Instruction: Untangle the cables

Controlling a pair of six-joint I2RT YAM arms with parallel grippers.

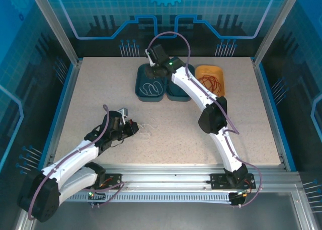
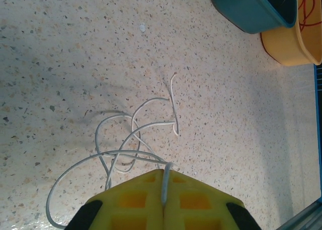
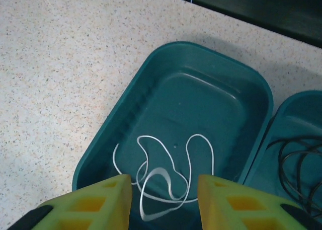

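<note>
I see the speckled table (image 1: 176,134) with three trays in a row at its far edge. The left teal tray (image 3: 100,134) holds a white cable (image 3: 156,172) lying in loose loops on its floor. The middle teal tray (image 3: 282,106), touching it, holds a black cable (image 3: 297,159). The orange tray (image 1: 209,69) on the right holds a red cable (image 1: 214,82). My right gripper (image 3: 163,178) hangs over the left teal tray, fingers apart and holding nothing. My left gripper (image 2: 164,177) sits low at the near left of the table. Its fingers are pinched tight on a second white cable (image 2: 151,123), which sprawls in tangled loops on the bare tabletop.
</note>
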